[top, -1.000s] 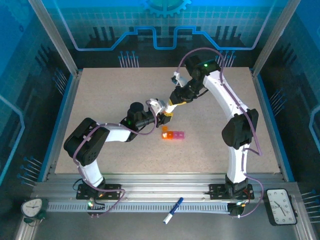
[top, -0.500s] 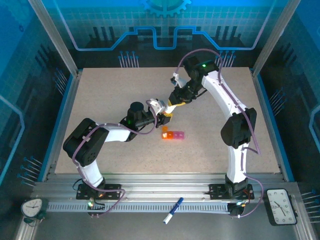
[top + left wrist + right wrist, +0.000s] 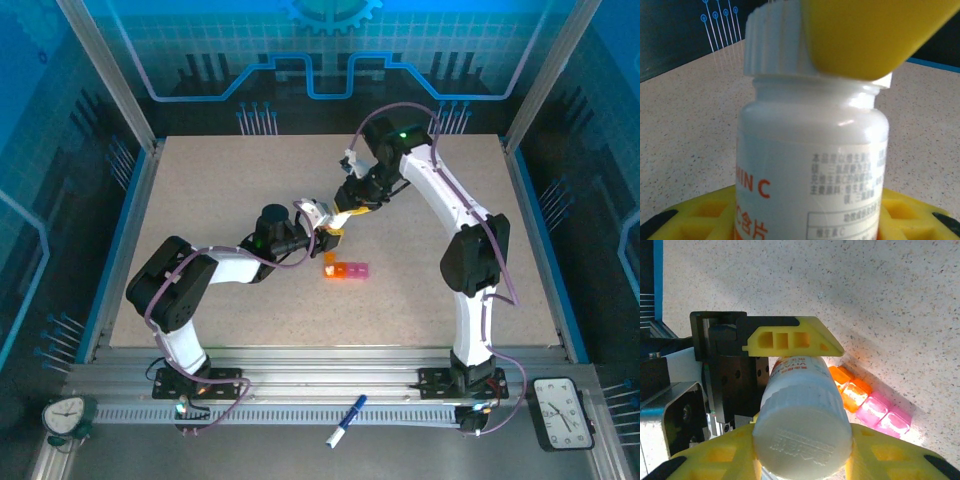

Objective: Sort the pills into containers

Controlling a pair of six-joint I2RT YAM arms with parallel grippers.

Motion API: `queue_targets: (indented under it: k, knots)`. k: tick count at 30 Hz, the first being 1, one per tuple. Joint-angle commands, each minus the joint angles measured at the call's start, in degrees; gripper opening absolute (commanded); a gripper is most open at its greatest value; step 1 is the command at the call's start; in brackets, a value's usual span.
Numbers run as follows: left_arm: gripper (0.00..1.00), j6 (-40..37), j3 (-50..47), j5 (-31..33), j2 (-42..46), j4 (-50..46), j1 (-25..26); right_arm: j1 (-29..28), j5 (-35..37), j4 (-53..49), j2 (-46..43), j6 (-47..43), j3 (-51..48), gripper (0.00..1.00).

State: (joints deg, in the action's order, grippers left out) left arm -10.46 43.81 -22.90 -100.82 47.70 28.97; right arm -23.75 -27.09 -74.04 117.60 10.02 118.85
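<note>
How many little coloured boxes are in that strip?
4 showing, in one row: orange cell by the bottle, next orange cell, pink cell, end pink cell. The bottle may hide more.

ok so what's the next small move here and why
Probably twist the right gripper to screw the cap back on: its fingers flank the cap, the left gripper clamps the bottle, and the pills are already in the open orange cell.
</note>
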Motion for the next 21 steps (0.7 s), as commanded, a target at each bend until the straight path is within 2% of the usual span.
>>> queue_targets:
  k: [1,11,21]
  knots:
    - [0.00,0.01,2.77,-1.89,2.10,7.12,0.65,-1.89,0.08,3.32,-0.69,2.50,-1.85,0.44]
    - [0.00,0.43,2.06,-1.39,1.90,7.49,0.72,-0.97,-0.15,6.00,-2.79,5.02,-1.60,0.60]
    - [0.00,1.38,1.69,-1.77,1.88,7.50,0.73,1.19,-2.96,9.53,-3.85,8.76,1.48,0.68]
